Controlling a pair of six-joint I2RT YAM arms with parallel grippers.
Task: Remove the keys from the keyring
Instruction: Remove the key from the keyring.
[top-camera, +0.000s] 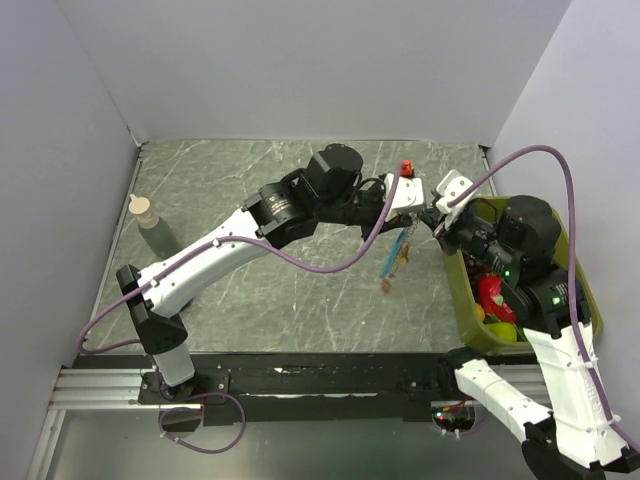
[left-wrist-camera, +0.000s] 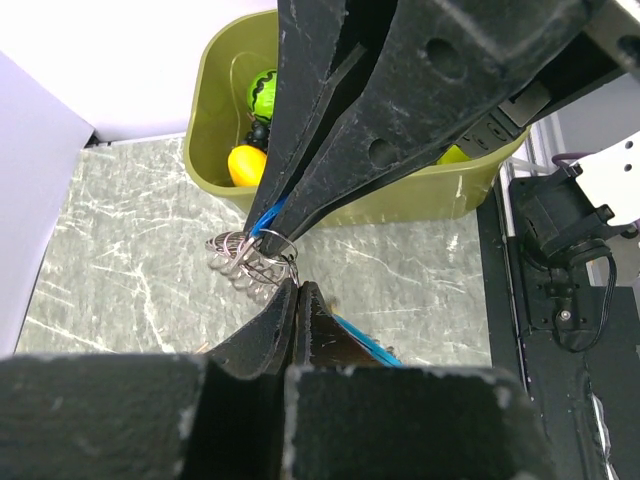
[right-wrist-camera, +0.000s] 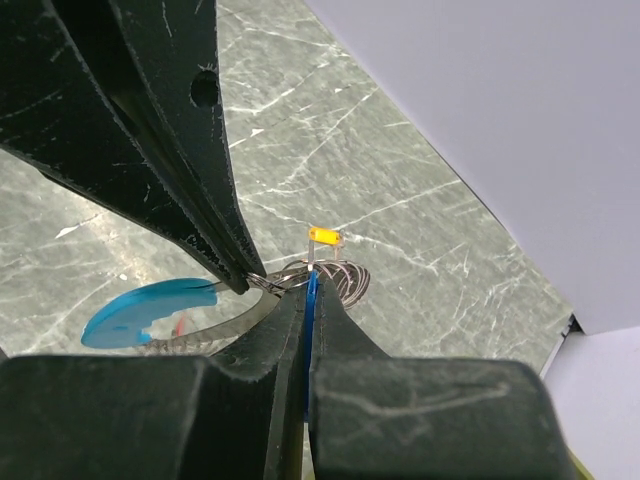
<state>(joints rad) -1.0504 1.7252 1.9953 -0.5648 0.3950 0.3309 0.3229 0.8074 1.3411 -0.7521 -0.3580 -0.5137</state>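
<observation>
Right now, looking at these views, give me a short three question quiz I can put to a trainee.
1. True or false: the orange key lies in the olive bin.
2. Which is shut? A: only the left pincer. B: only the right pincer. C: both.
3. What colour is the curved strip hanging off the keyring?
Key: 1 false; 2 C; 3 light blue.

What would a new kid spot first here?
The left gripper and right gripper meet tip to tip above the table's right side, the left nipping a silvery keyring, the right a blue key. An orange key juts from the ring, and an olive bin of bright toys sits beside them.
</observation>
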